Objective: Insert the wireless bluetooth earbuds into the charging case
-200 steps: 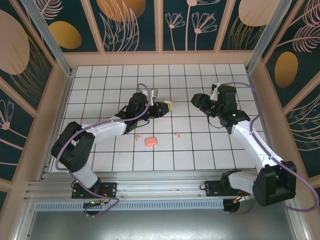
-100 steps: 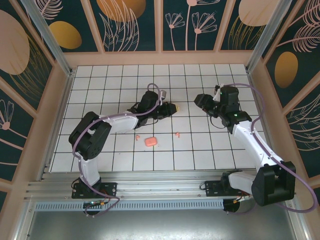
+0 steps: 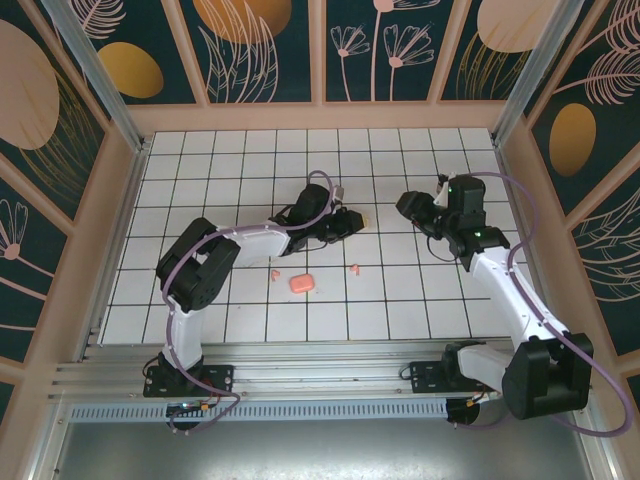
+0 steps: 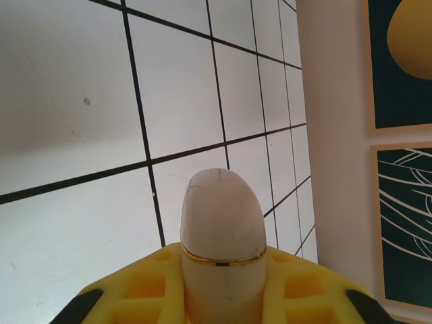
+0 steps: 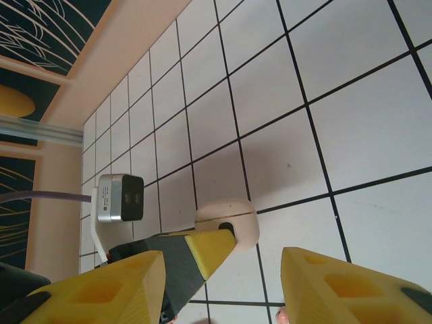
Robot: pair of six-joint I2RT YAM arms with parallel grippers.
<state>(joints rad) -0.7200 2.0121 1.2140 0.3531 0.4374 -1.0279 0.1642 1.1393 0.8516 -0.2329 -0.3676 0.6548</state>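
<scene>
Tiled table [image 3: 200,160] seen from above, with both arms reaching over its middle. The left arm [image 3: 250,240] has stretched farther to the right over the last second. This brings the left gripper [image 3: 348,221] near the right gripper [image 3: 410,207], which has drawn back slightly and now faces it across a short gap. The left gripper is clenched on a pale egg-shaped case [image 4: 221,223] with a thin gold seam; the case juts beyond the yellow fingers [image 4: 148,287], clear of the tiles, its lid closed. The right gripper stands partly parted and holds nothing; in the right wrist view the case hangs just ahead of it, not yet between its fingers. Judged by its shape and seam, this is the charging case. The approach suggests a handover or a two-handed opening of the lid, a step that has to come before any insertion. Nearer the arm bases, a coral-pink box [image 3: 301,283] lies on the table, unmoved. The earbuds lie where they were, one [image 3: 274,274] just left of the box and another [image 3: 353,267] to its right. Both are well apart from the case, so none is inserted yet.
</scene>
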